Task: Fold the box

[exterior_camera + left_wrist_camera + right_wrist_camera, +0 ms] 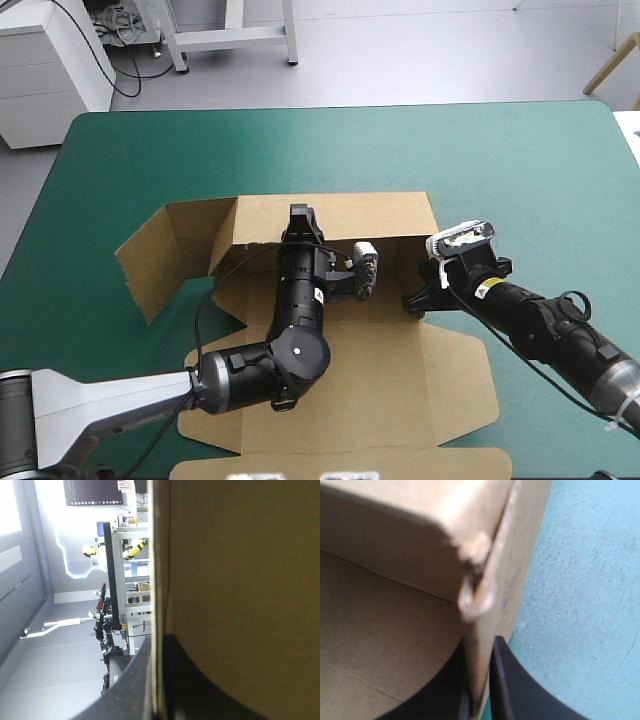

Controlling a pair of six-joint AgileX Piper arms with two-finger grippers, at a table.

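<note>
Right jaws, nearest, are clamped almost shut on a raised corner wall of the brown box (395, 645). Left jaws likewise pinch its far wall. The box sits mid-worktop (520, 160), half raised. This looks like the wall-raising step. Next, probably, the side flap needs tucking inward.

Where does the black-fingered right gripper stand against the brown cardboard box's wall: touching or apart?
Touching: right wrist view shows the box wall clamped in the right gripper.
</note>
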